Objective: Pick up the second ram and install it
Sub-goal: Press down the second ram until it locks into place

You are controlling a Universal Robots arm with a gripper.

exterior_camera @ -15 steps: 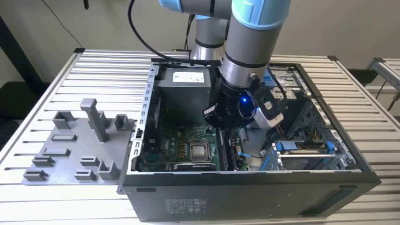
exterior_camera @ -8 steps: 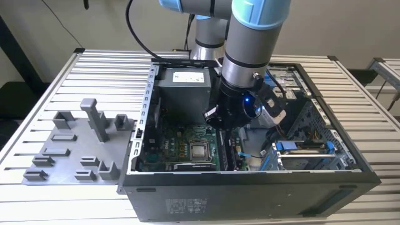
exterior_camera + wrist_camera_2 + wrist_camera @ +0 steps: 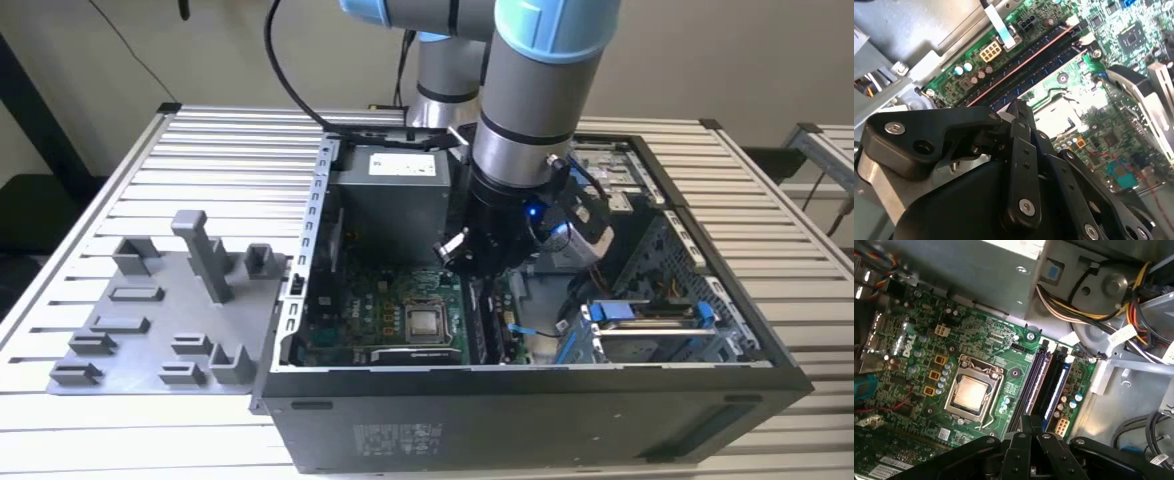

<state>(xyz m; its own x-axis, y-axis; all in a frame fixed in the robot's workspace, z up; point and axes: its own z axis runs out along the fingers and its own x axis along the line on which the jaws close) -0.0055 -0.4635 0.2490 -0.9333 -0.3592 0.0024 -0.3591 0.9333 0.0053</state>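
Now the end effector [image 3: 1026, 424] hangs low inside the case [image 3: 534, 415] with its 2 fingers pressed together, likely to push down. The ram [image 3: 1036, 384] seems to stand in its slot, just under the tip.

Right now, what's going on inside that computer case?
A robot arm has its gripper lowered into an open computer case, over the motherboard. In both wrist views the fingers are closed together just above the memory slots beside the processor socket. Sticks appear seated in those slots. A grey holder tray sits on the table at the exterior view's left.
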